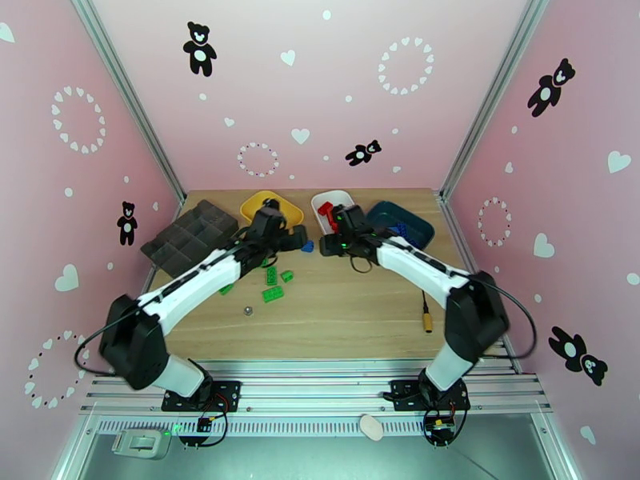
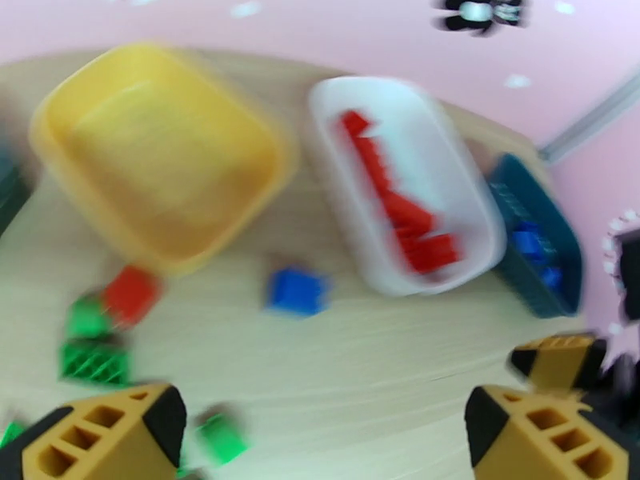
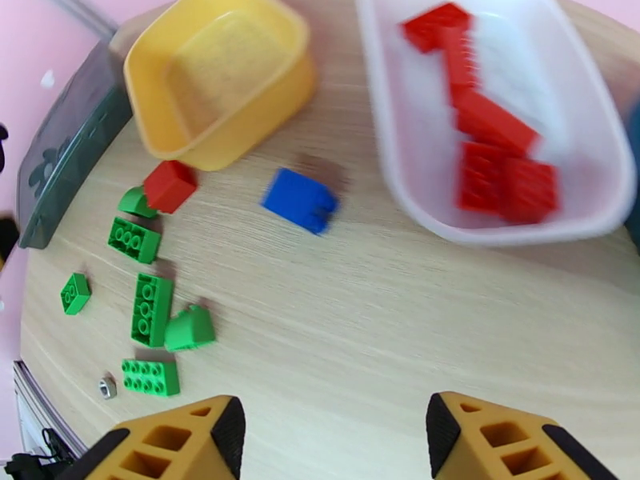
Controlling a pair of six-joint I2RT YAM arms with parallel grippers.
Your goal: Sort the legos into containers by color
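A yellow tray (image 3: pixel 216 82) stands bare at the back left, with the white tray (image 3: pixel 384 130) beside it holding several red bricks (image 3: pixel 488 146). The dark teal tray (image 2: pixel 560 234) on the right holds blue bricks (image 2: pixel 532 246). On the wood between them lie a blue brick (image 3: pixel 300 200), a red brick (image 3: pixel 170 186) by the yellow tray, and several green bricks (image 3: pixel 152 308). My left gripper (image 2: pixel 320 430) is open and empty above the table near the blue brick (image 1: pixel 308 246). My right gripper (image 3: pixel 336 434) is open and empty, in front of the white tray (image 1: pixel 332 206).
A dark grey organizer tray (image 1: pixel 190 238) sits at the back left beside the yellow tray (image 1: pixel 272 206). A small metal nut (image 1: pixel 248 310) lies near the green bricks (image 1: pixel 273 294). A screwdriver with a yellow handle (image 1: pixel 428 318) lies at the right. Pink walls close in three sides.
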